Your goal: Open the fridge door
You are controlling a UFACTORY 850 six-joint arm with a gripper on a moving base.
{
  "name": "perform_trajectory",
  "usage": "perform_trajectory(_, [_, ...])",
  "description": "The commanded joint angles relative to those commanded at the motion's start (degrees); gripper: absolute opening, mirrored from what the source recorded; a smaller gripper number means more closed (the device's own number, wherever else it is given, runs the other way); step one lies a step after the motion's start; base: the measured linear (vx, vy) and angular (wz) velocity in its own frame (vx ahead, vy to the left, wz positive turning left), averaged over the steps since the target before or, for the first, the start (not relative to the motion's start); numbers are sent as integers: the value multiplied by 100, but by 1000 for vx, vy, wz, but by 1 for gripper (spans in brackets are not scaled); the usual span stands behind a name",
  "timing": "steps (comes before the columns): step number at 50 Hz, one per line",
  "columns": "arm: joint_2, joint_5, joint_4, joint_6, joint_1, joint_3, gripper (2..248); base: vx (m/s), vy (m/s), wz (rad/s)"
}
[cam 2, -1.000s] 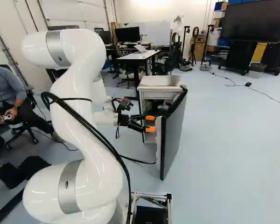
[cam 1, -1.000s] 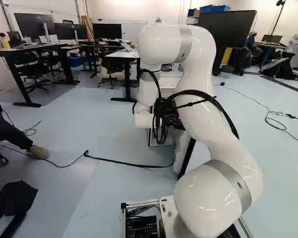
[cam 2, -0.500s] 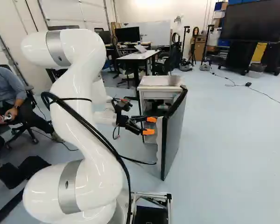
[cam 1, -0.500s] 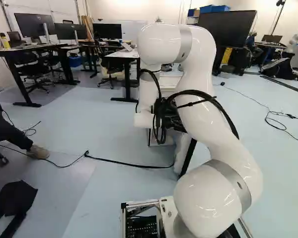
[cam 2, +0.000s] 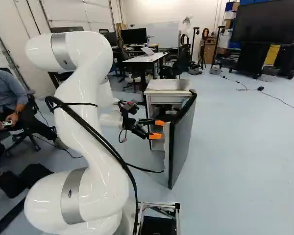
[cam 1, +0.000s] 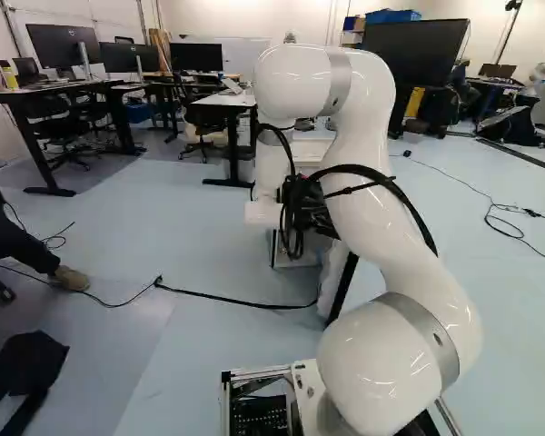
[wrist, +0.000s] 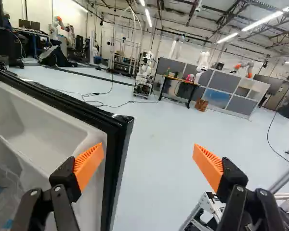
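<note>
hand (wrist: pixel 148 152) wide open, nothing gripped, nr inner side of fridge door (cam 2: pixel 180 144); pushing off-line cd snag door bin (wrist: pixel 36 122) or slip past edge.

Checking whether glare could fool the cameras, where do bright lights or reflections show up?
Wrist view: lit ceiling lights shine directly in view; left base view: small glints on the arm; right base view: highlights on its glossy white shell too.

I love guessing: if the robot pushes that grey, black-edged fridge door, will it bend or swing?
The grey fridge door probably won't bend: it looks thick. It likely swings, since its far edge meets the white fridge body.
</note>
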Motion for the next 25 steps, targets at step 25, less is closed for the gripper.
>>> perform_trajectory(25, [-53, 0, 0, 0, -65, -249, 247, 0, 0, 0])
